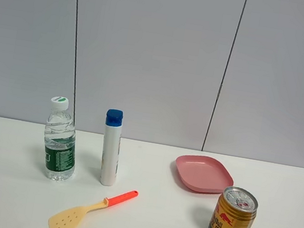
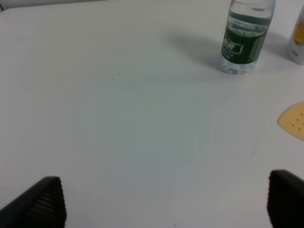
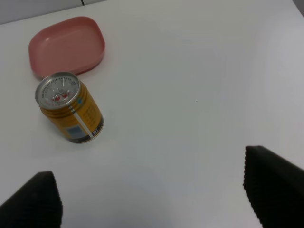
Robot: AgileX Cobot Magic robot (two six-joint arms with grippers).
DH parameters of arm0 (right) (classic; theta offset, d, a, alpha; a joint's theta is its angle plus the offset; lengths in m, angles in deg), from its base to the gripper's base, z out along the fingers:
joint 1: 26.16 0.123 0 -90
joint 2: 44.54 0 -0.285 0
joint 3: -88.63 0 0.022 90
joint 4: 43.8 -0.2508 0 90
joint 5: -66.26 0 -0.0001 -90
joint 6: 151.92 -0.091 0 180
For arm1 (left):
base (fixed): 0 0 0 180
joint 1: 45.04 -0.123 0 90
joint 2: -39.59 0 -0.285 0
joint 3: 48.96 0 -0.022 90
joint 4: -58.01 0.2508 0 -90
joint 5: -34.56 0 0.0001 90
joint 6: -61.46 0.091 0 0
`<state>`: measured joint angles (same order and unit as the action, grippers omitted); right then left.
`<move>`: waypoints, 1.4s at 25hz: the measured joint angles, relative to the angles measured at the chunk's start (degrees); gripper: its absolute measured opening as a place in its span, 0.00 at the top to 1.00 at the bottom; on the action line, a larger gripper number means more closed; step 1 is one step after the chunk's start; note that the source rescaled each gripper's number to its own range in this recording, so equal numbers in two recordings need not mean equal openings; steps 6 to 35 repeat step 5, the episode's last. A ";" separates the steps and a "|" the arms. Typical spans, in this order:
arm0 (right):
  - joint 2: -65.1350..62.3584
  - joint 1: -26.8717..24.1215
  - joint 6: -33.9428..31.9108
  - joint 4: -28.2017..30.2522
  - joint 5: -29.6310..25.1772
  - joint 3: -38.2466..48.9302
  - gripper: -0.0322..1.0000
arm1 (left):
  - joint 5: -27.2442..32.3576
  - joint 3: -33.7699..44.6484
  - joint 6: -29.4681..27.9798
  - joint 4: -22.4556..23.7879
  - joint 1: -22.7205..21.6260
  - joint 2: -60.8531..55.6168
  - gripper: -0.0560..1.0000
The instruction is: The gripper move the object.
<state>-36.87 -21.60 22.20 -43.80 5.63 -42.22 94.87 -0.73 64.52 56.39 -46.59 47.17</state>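
Observation:
The clear water bottle with a white cap and dark green label stands upright at the left of the white table. It also shows in the left wrist view, some way ahead of my left gripper, which is open and empty over bare table. My right gripper is open and empty, with the gold can ahead of it. Neither arm shows in the exterior high view.
A tall white tube with a blue cap stands right of the bottle. A yellow slotted spatula with an orange handle lies in front. A pink plate and a gold drink can are at the right.

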 joint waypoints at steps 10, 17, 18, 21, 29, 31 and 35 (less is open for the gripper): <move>0.00 0.00 0.00 0.00 0.00 0.00 0.00 | 0.00 0.00 0.00 0.00 0.00 0.00 0.15; 0.00 0.00 0.00 0.00 0.00 0.00 0.00 | 0.00 0.00 0.00 0.00 0.00 0.00 0.15; 0.00 0.00 0.00 0.00 0.00 0.00 0.00 | 0.00 0.00 0.00 0.00 0.00 0.00 0.15; 0.00 0.00 0.00 0.00 0.00 0.00 0.00 | 0.00 0.00 0.00 0.00 0.00 0.00 0.15; 0.00 0.00 0.00 0.00 0.00 0.00 0.00 | 0.00 0.00 0.00 0.00 0.00 0.00 0.15; 0.00 0.00 0.00 0.00 0.00 0.00 0.00 | 0.00 0.00 0.00 0.00 0.00 0.00 0.15; 0.00 0.00 0.00 0.00 0.00 0.00 0.00 | 0.00 0.00 0.00 0.00 0.00 0.00 0.15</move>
